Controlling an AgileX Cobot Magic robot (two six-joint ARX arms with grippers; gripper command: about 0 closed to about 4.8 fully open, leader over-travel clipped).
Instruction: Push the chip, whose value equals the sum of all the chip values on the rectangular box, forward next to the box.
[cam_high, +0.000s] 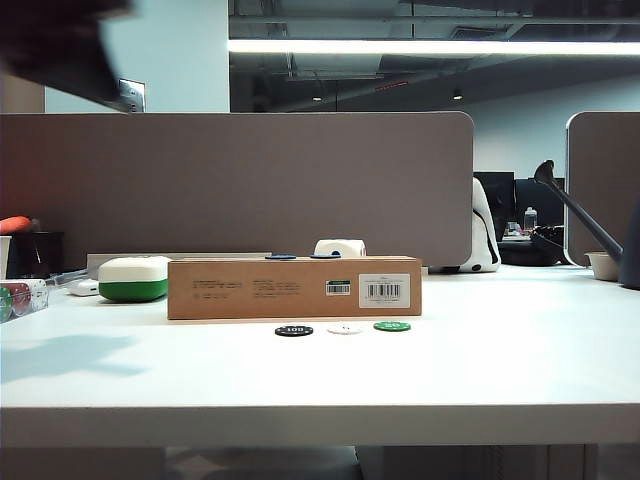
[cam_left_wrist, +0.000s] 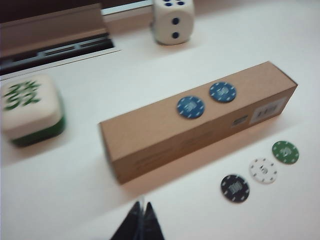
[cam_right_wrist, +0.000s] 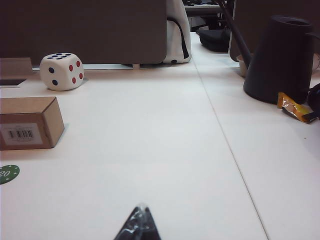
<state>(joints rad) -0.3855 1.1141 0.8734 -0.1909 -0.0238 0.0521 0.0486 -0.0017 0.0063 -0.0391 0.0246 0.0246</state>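
The rectangular box (cam_left_wrist: 200, 122) was a long, low block of matte brown cardboard with sharp corners and a white barcode label on its front face, lying on the smooth white counter (cam_high: 500, 360). Two thin, round blue chips (cam_left_wrist: 190, 107) lay flat on its top, close together but apart. The black chip (cam_left_wrist: 235, 188), flat and round with pale edge spots and a white "100", lay on the counter just in front of the box, with a white chip (cam_left_wrist: 263, 170) at its 3 o'clock in the exterior view and a green chip (cam_left_wrist: 285, 152) beyond that (the three close together with small gaps between them). Bare counter lay open before the row. The left end effector (cam_left_wrist: 141, 225) hung above the counter short of the box, tips together. The right end effector (cam_right_wrist: 140, 225) hovered low over bare counter well right of the box, also closed.
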